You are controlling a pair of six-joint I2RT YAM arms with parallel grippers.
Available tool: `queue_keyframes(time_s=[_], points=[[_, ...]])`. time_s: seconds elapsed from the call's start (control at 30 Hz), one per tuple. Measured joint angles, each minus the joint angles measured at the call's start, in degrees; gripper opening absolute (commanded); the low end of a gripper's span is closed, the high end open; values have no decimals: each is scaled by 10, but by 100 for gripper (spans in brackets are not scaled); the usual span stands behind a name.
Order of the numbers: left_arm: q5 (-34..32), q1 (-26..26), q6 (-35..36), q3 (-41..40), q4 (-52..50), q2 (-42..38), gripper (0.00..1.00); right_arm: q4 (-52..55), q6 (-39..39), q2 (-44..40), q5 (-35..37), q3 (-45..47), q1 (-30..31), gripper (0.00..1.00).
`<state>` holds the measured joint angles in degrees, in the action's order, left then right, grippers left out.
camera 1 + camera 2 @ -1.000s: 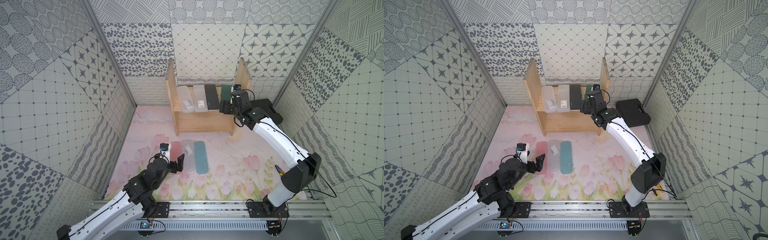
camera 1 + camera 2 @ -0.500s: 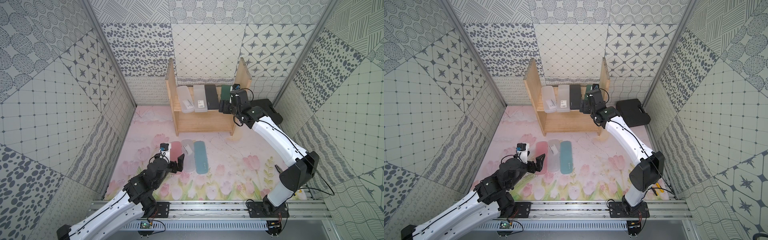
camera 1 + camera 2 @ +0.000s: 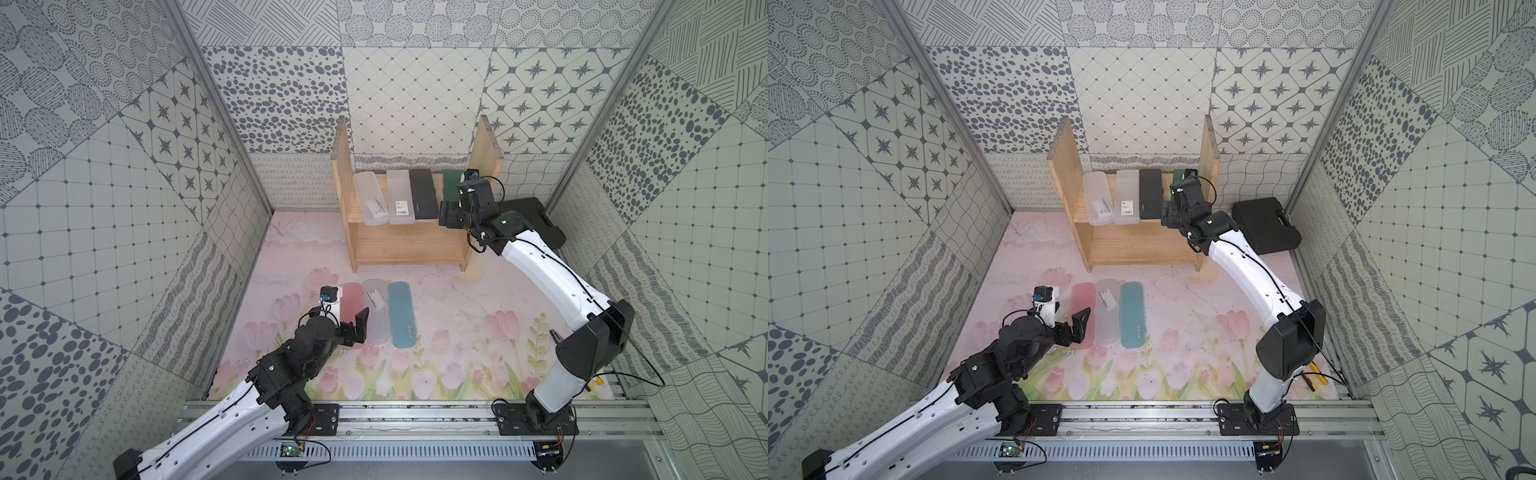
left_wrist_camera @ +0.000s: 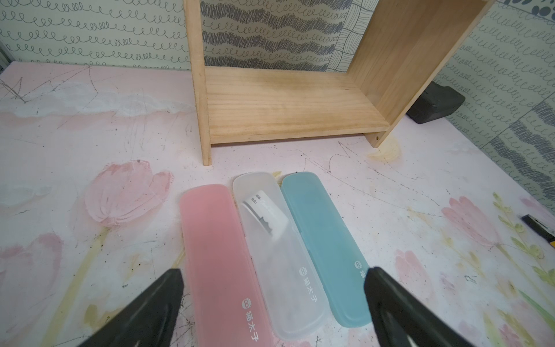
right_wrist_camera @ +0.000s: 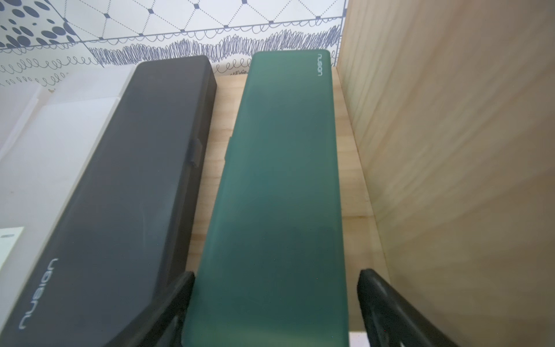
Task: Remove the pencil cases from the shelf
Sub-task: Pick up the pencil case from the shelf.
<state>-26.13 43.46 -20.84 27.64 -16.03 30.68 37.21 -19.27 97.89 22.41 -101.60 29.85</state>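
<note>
The light-wood shelf [image 3: 407, 245] [image 3: 1133, 245] stands at the back. On its upper board lie two frosted clear pencil cases [image 3: 370, 199] [image 3: 401, 197], a black one [image 3: 423, 199] [image 5: 120, 180] and a dark green one [image 3: 451, 180] [image 5: 279, 180]. My right gripper [image 3: 449, 212] [image 5: 276, 275] is open and straddles the green case's near end: one finger rests against its side by the black case, the other stands apart. On the mat lie pink [image 4: 222, 255], clear [image 4: 279, 240] and light blue [image 4: 324, 240] cases. Over their near ends my left gripper [image 3: 349, 324] [image 4: 273, 273] hangs open, holding nothing.
A big black toolbox [image 3: 1264, 224] [image 4: 435, 103] lies right of the shelf, behind my right arm. The shelf's lower board [image 4: 285, 105] is bare. A small yellow-and-black tool [image 3: 1312, 376] lies at the mat's front right. Patterned walls close in on three sides.
My right gripper has shifted very slightly at the front of the shelf's upper board. The left arm and all the cases stay where they were.
</note>
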Motion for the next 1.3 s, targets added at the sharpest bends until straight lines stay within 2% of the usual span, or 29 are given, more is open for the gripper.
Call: queue_keyframes(time_s=[0.23,0.63,0.83,1.0,1.3], points=[[0,0,0,0,0,0,99,1,8,22,4,-18,-2,87],[0,0,0,0,0,3,99,1,21,37,8,-29,-5,69],[0,0,0,0,0,4,99,-2,19,31,6,-21,-6,67],[0,0,0,0,0,4,99,-4,15,-20,-6,33,-6,66],[0,0,0,0,0,4,99,-7,-5,-185,-50,191,2,66]])
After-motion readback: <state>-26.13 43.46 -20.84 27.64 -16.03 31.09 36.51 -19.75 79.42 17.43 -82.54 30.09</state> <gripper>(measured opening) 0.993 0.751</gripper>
